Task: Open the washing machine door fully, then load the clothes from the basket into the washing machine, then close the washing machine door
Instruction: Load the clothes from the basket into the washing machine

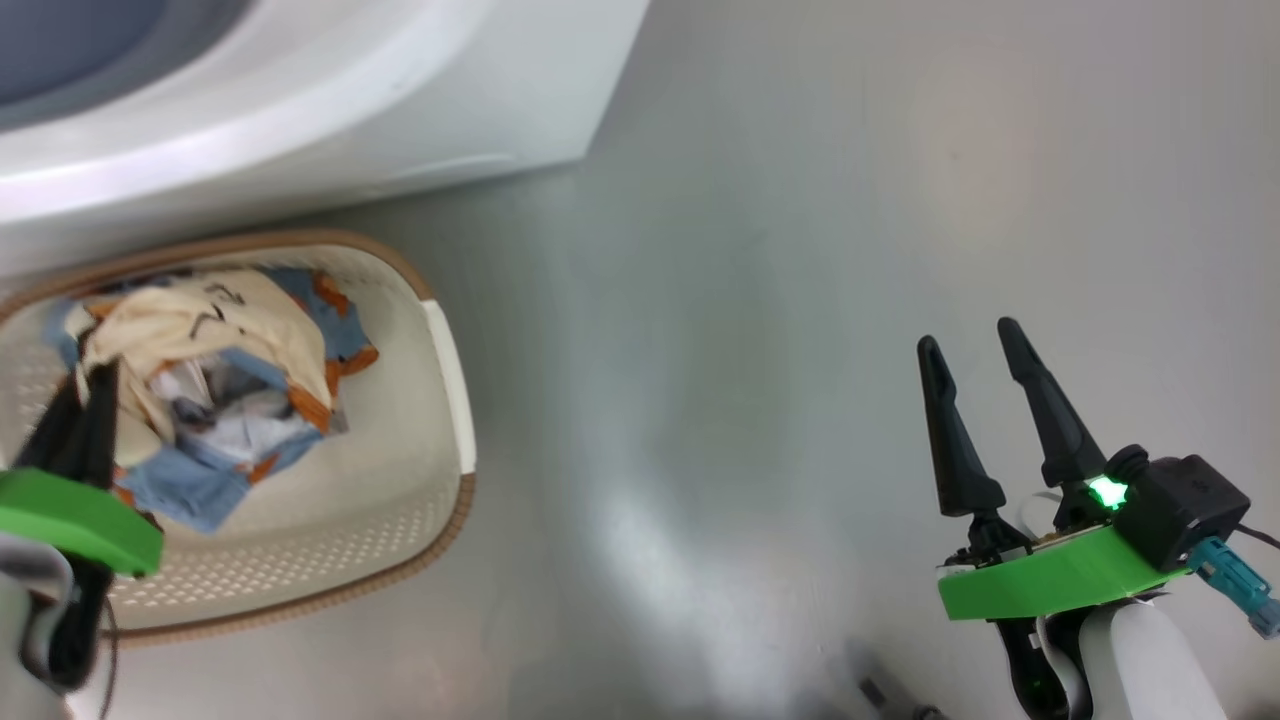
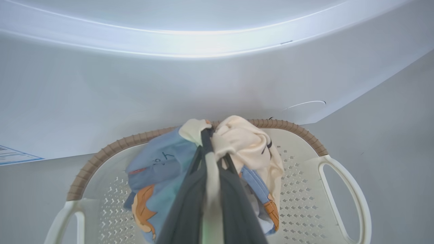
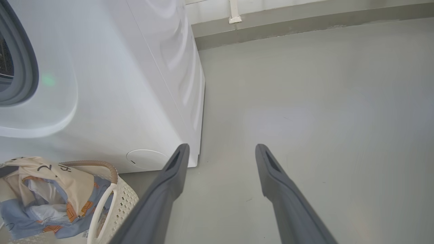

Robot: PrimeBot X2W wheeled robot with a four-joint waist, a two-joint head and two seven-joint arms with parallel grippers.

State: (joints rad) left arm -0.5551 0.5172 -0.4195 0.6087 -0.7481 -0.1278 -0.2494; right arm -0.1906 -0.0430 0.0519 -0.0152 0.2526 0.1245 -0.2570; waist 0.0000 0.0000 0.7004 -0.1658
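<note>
Left wrist view, I see my left gripper fingers clamped on the clothes, cream part bunched at the tips, pile inside the basket, washing machine just beyond the tips; head view, my right gripper fingers apart over the floor.

The big white front-loading washing machine is glossy white, with a grey-blue rubber ring at its opening and a blue-edged white sticker. The small perforated plastic basket is cream-white, patterned with rows of tiny holes, under a brown woven-look rim. The light blue fabric clothes carry orange-brown figures; the crumpled cream cloth bears black marks. The smooth floor is grey. The left gripper and right gripper have 2 dark grey fingers each and bright green plates.
</note>
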